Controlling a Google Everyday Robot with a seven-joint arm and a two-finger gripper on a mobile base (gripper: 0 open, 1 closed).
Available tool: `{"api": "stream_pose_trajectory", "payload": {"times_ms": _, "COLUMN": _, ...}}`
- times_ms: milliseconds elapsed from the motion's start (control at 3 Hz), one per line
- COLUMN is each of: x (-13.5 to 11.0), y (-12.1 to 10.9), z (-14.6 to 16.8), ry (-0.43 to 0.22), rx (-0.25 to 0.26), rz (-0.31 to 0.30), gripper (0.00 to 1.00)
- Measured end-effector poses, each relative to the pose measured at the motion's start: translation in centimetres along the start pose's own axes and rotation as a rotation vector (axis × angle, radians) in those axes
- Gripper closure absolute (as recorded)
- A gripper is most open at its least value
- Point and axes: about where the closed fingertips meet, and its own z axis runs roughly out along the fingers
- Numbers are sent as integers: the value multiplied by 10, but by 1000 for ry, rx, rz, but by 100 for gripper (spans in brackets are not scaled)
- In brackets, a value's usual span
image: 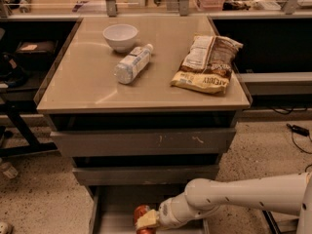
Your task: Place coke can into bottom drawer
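Observation:
The red coke can [141, 212] is low in the open bottom drawer [114, 204], the lowest grey drawer under the cabinet. My gripper [147, 220] is at the can, reaching in from the right on a white arm. The can is partly hidden by the gripper, and its lower part is cut off by the picture's bottom edge. I cannot tell whether the can rests on the drawer floor.
Two wider scratched drawers [146, 143] are shut above. On the cabinet top lie a white bowl [120, 36], a clear plastic bottle [131, 64] on its side and a chip bag [208, 63]. Dark shelves flank the cabinet. A cable [298, 130] lies on the floor at the right.

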Motion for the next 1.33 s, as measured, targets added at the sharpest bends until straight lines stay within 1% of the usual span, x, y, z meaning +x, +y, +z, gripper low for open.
{"api": "stream_pose_trajectory", "payload": {"times_ms": 333, "x": 0, "y": 0, "z": 0, "ry": 0, "rx": 0, "rz": 0, "gripper": 100}}
{"api": "stream_pose_trajectory", "payload": {"times_ms": 667, "x": -13, "y": -23, "z": 20, "ry": -54, "rx": -18, "rz": 33, "gripper": 100}}
{"api": "stream_pose_trajectory", "payload": {"times_ms": 1000, "x": -38, "y": -60, "z": 37, "ry": -145, "rx": -10, "rz": 95, "gripper": 100}}
{"api": "stream_pose_trajectory", "payload": {"times_ms": 1333, "x": -55, "y": -96, "z": 67, "ry": -172, "rx": 21, "rz": 178, "gripper": 100}}
